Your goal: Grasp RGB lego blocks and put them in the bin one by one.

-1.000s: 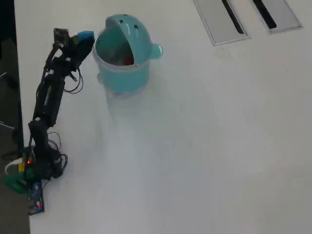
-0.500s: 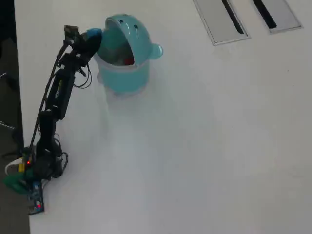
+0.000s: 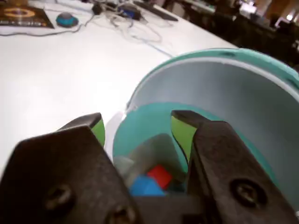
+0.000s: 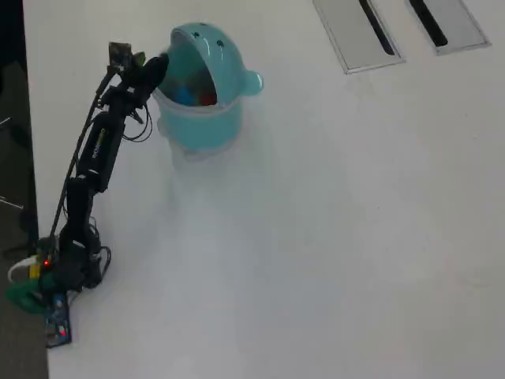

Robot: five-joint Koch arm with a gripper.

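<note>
Nearest to you in the wrist view, the gripper (image 3: 138,128) hangs with its jaws spread apart and nothing between them; the green pads (image 3: 182,133) on the inner faces are bare. It is empty and released.

Just past the tips, look down into the bin (image 3: 261,98). You can see 2 of the blocks lying on its floor: the blue block (image 3: 145,185) and the red block (image 3: 161,175), touching or nearly so. The overhead view shows the same 2 colours inside the bin's mouth (image 4: 193,93). You cannot see a yellow-green block in either view; it may be hidden by the jaws or the bin wall, and none lies on the open table (image 4: 331,237).

Judge these blocks as light, hard plastic with smooth faces, so they will slip if pinched on a corner. Take hold across 2 flat, opposite sides, squarely between the pads.

In the overhead view the arm (image 4: 95,158) stretches up from its base (image 4: 55,272) at the table's left edge, reaching to the bin's left rim with the wrist tipped toward the opening under the domed hood (image 4: 207,43).
</note>
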